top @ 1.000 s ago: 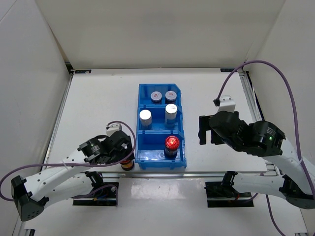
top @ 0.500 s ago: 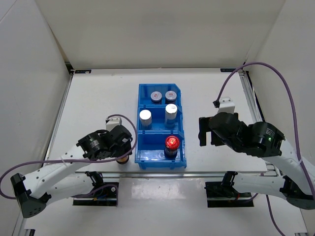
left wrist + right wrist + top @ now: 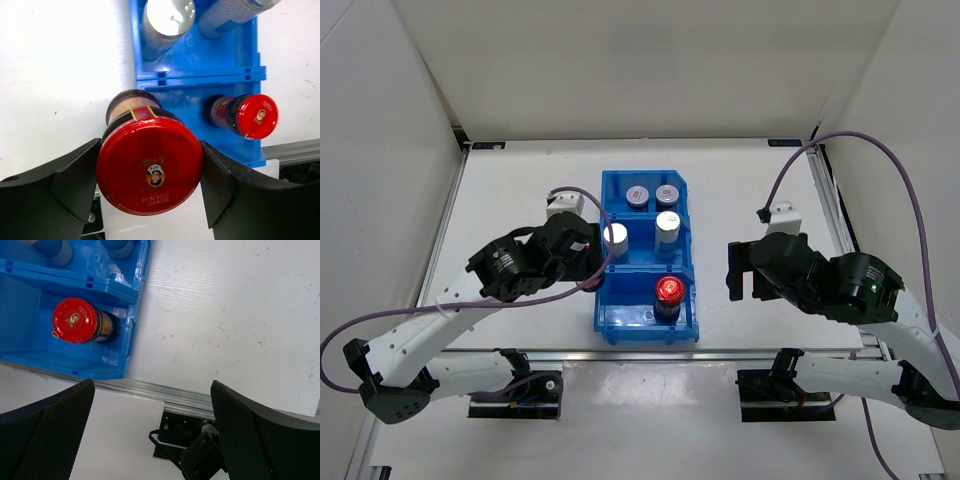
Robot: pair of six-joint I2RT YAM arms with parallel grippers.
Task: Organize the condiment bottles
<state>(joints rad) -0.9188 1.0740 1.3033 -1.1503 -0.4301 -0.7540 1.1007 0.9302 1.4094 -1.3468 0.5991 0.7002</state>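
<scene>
My left pincer [image 3: 150,176] is mostly open. Its two fingers press on either side of the cap of a red-capped bottle [image 3: 149,162]. I hold that bottle at the left wall of the blue bin [image 3: 650,335], close to where the near compartment meets the middle one, and its base shows over that wall. The second red-capped bottle [image 3: 668,291] stands in the near compartment, towards its right side. Two silver-capped bottles [image 3: 616,238] stand side by side in the middle compartment. Two grey-lidded bottles [image 3: 638,196] stand in the far one. My right pincer [image 3: 150,435] hangs wide open with nothing in it, above the table [image 3: 510,190] just right of the bin's near right corner.
</scene>
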